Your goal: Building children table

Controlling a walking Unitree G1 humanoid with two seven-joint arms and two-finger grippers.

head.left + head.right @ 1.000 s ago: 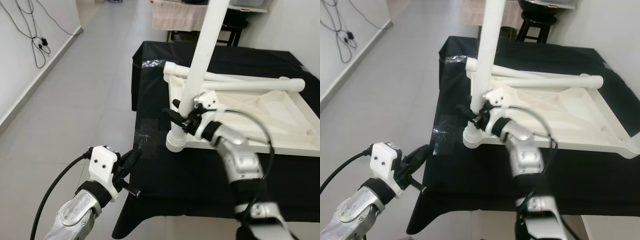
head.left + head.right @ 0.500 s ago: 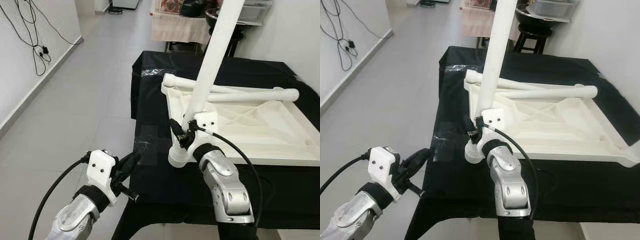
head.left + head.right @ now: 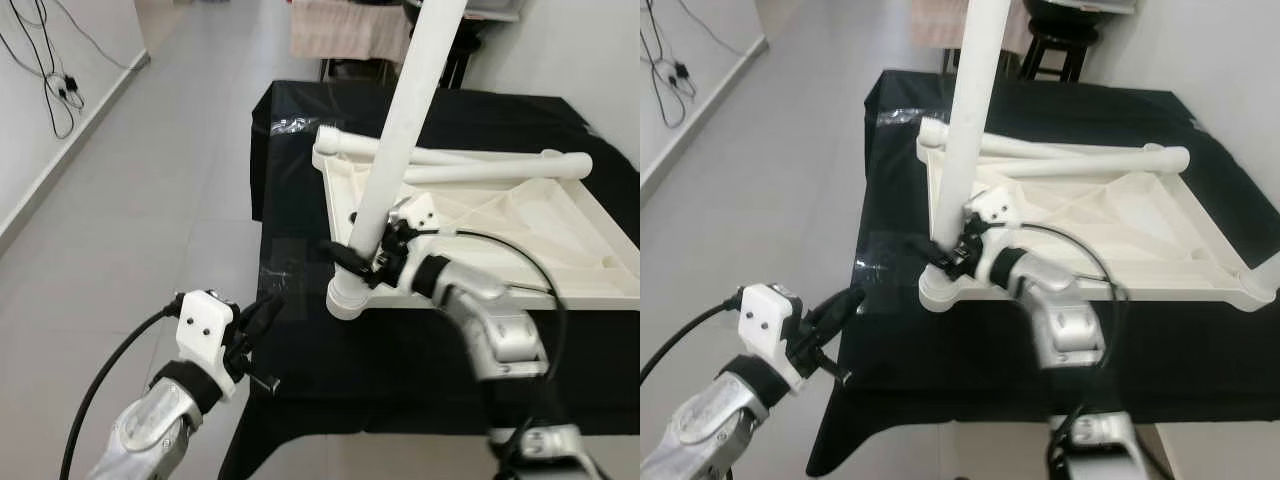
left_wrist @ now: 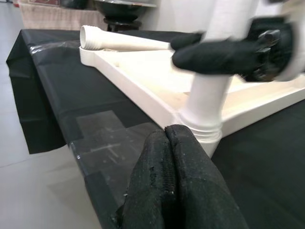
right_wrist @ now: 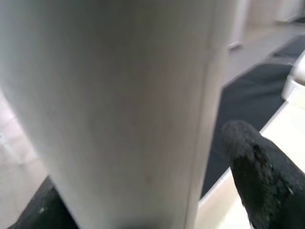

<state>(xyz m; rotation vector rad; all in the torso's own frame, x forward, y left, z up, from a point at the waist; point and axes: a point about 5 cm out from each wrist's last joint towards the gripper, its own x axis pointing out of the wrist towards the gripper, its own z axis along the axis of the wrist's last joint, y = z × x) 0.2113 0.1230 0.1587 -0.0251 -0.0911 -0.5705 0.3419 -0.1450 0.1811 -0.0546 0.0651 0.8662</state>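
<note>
A white children's table top [image 3: 530, 235] lies upside down on a black-covered table [image 3: 320, 340]. One white leg [image 3: 400, 140] stands upright in its near left corner socket [image 3: 348, 295]. My right gripper [image 3: 358, 262] is open around this leg just above the socket; in the right wrist view the leg [image 5: 119, 109] sits between the fingertips [image 5: 262, 176]. Two more white legs [image 3: 470, 165] lie across the far side of the top. My left gripper [image 3: 262, 318] is shut on nothing, low beside the table's near left corner, and its fingers [image 4: 171, 181] point at the socket.
Grey tiled floor [image 3: 140, 200] stretches along the table's left side to a white wall with hanging cables [image 3: 55, 85]. Behind the table stand a cloth-draped piece of furniture [image 3: 345, 30] and a dark stool [image 3: 1055, 40].
The camera has shifted. My right forearm has swung out to the right while the gripper stays around the upright leg. The left gripper has held its place.
</note>
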